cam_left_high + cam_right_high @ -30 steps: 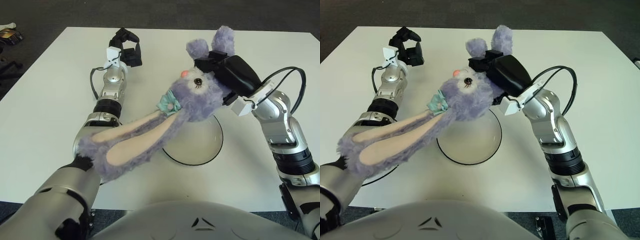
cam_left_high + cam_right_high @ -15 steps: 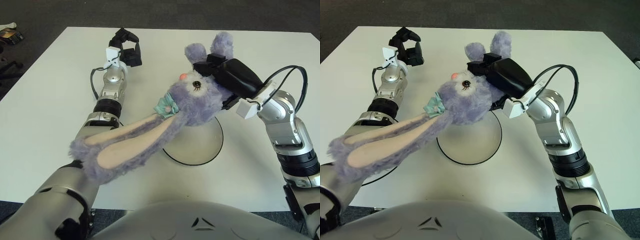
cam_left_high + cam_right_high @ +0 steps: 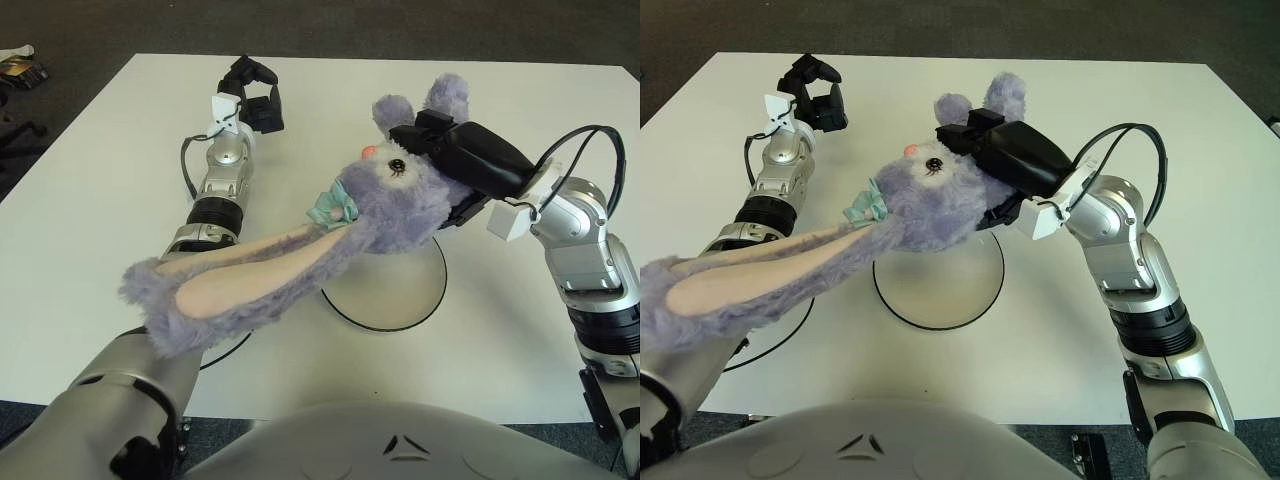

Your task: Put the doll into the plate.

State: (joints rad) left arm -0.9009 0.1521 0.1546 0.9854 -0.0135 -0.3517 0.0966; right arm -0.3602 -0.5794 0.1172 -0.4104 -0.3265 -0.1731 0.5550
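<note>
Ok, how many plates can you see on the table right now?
2. One plate sits mid-table, under the doll held by the right hand. A second plate shows only as a rim arc to the left, mostly hidden by the doll's ear and the left arm.

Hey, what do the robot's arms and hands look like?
Both arms are silver metal cylinders with black ribbed joint bands. The left hand and right hand are black, each on a small white wrist block. A black cable loops from the right wrist; another hangs beside the left forearm.
</note>
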